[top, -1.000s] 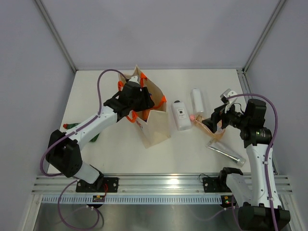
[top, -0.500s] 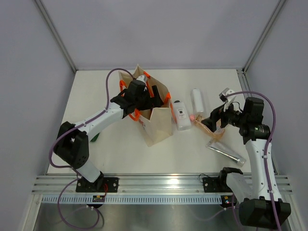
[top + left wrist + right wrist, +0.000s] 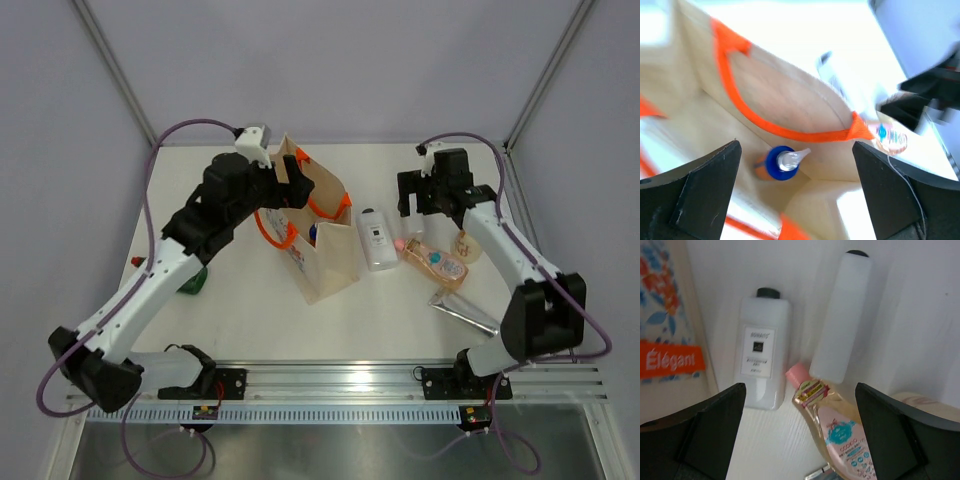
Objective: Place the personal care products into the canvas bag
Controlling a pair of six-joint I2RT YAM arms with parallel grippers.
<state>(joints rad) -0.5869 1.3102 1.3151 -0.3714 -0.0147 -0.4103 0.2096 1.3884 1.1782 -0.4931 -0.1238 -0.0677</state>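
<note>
The canvas bag (image 3: pixel 325 262) stands open left of centre, and the orange bottle with its blue cap (image 3: pixel 778 163) stands upright inside it. My left gripper (image 3: pixel 295 190) hovers open above the bag's mouth (image 3: pixel 785 131), holding nothing. My right gripper (image 3: pixel 420 205) hangs open and empty over the products to the right of the bag. Below it lie the white flat bottle (image 3: pixel 762 357), the white cylinder (image 3: pixel 842 317) and the pink bottle (image 3: pixel 842 432). The beige bottle (image 3: pixel 465 245) and the silver tube (image 3: pixel 462 313) lie further right.
A small green item (image 3: pixel 192 280) lies on the table left of the bag, under my left arm. The white flat bottle (image 3: pixel 375 238) lies close beside the bag's right wall. The enclosure's posts and walls stand at the back corners.
My left gripper has opened and risen out of the bag, leaving the orange bottle inside. My right arm has swung from the right side to the far side, above the cylinder.
</note>
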